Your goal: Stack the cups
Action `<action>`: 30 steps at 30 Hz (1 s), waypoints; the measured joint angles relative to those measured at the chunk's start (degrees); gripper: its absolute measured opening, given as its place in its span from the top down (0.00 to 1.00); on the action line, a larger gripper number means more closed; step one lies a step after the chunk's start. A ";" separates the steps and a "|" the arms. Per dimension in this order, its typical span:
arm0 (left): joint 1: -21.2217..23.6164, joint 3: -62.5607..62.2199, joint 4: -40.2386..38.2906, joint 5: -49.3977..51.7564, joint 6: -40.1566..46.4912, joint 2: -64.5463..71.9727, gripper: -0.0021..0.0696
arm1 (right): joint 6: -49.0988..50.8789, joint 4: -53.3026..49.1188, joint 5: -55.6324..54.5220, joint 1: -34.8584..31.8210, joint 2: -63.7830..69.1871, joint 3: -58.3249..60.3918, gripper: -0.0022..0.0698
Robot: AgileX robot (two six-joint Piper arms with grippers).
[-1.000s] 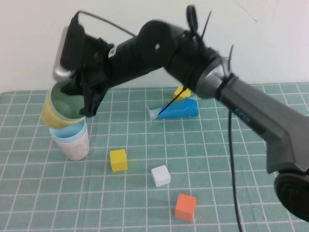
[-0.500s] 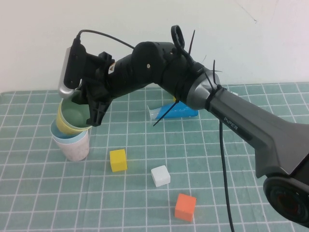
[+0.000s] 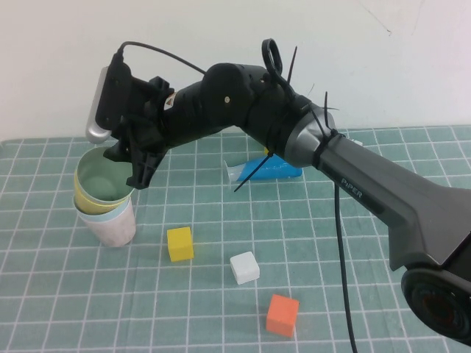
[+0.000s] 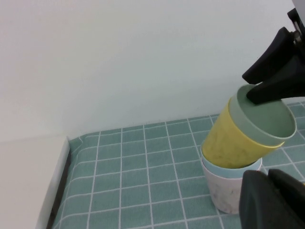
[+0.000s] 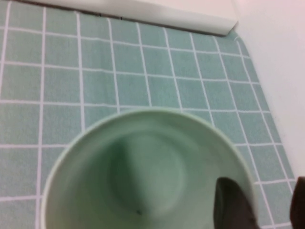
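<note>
Green cup hides blue; right gripper jaws unclear; left gripper clenched.

The only lettering we can read is the word "PIPER", printed in pale capitals along the grey forearm link of the right arm in the high view; we find no other readable text or number anywhere.

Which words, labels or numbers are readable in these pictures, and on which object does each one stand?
"PIPER": on the grey forearm of the right arm, high view.
A small round sticker near the right gripper is too small to read.
The cups and foam cubes bear no text.
</note>
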 joint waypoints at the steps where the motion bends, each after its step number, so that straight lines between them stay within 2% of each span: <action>1: 0.00 0.00 0.00 0.00 0.00 0.00 0.97 | 0.00 0.20 -0.13 0.00 0.00 0.00 0.59; 15: 0.00 0.00 0.13 0.00 0.00 0.00 0.97 | 0.00 1.83 0.06 0.00 -1.90 0.00 0.57; 18: 0.00 0.00 0.13 0.00 0.00 0.00 0.97 | 0.00 0.47 3.28 0.00 -3.93 0.00 0.61; 23: 0.00 0.00 0.15 0.00 0.00 0.00 0.97 | 4.32 -13.36 15.17 0.11 -9.81 0.00 0.89; 26: 0.00 0.00 -0.08 0.00 -0.01 0.00 0.97 | 11.03 -25.25 21.41 0.11 -15.19 0.00 0.95; 30: 0.00 0.00 -0.57 0.00 -0.01 -0.90 0.97 | 20.12 -40.48 27.69 -0.13 -23.35 1.14 0.97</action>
